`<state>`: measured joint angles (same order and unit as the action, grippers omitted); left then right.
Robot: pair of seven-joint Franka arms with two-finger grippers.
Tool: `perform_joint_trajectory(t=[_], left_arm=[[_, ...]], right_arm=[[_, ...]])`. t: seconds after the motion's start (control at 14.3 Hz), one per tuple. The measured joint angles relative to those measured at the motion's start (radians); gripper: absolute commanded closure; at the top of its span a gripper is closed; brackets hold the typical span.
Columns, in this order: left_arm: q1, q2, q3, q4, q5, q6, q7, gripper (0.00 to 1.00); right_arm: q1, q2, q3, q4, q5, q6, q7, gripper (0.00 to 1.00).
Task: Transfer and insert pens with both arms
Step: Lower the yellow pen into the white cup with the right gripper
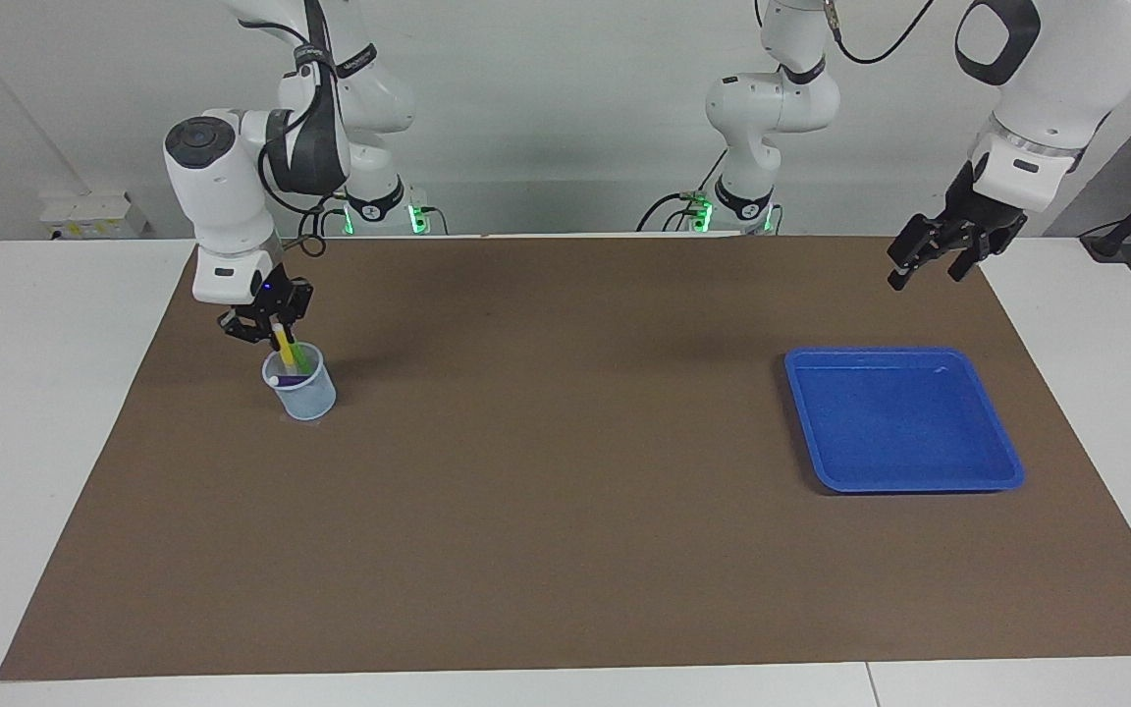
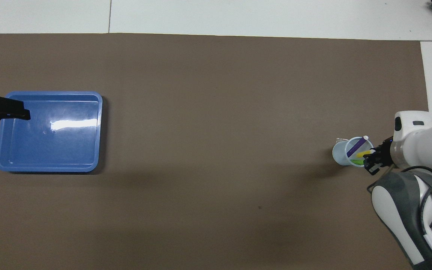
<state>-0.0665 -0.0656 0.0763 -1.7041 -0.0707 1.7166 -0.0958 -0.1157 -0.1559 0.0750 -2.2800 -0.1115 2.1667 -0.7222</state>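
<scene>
A light blue plastic cup (image 1: 308, 398) stands on the brown mat toward the right arm's end of the table. Three pens lean in it: green (image 1: 302, 361), purple (image 1: 286, 379) and yellow (image 1: 287, 353). My right gripper (image 1: 269, 329) hangs just above the cup's rim at the yellow pen's (image 2: 364, 153) upper end; whether it still grips that pen does not show. The left gripper (image 1: 931, 265) is open and holds nothing, raised high above the blue tray.
An empty blue tray (image 1: 904, 479) lies on the mat toward the left arm's end. The brown mat (image 1: 565, 511) covers most of the white table.
</scene>
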Motion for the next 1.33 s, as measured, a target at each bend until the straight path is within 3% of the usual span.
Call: perform_joint_trajectory(t=[0.56, 0.84, 1.12, 1.19, 1.26, 1.33], left_arm=[[0.007, 0.0, -0.071, 0.009, 0.001, 0.002, 0.018, 0.0], [0.008, 0.012, -0.063, 0.039, 0.001, 0.001, 0.001, 0.0], [0.011, 0.016, -0.053, 0.049, 0.013, 0.001, -0.004, 0.0], [0.012, 0.016, -0.053, 0.049, 0.03, 0.001, -0.003, 0.0], [0.012, 0.016, -0.053, 0.049, 0.044, 0.001, -0.002, 0.0], [0.012, 0.016, -0.053, 0.049, 0.05, 0.001, 0.001, 0.0]], right_arm=[[-0.001, -0.002, 0.0, 0.006, 0.017, -0.013, 0.0, 0.44], [0.002, -0.02, 0.008, 0.088, 0.123, -0.138, 0.049, 0.44], [0.077, -0.032, 0.021, 0.224, 0.132, -0.301, 0.262, 0.44], [0.102, -0.033, 0.022, 0.255, 0.132, -0.331, 0.317, 0.41], [0.125, -0.033, 0.023, 0.28, 0.132, -0.355, 0.366, 0.12], [0.143, -0.033, 0.023, 0.303, 0.132, -0.379, 0.409, 0.0]])
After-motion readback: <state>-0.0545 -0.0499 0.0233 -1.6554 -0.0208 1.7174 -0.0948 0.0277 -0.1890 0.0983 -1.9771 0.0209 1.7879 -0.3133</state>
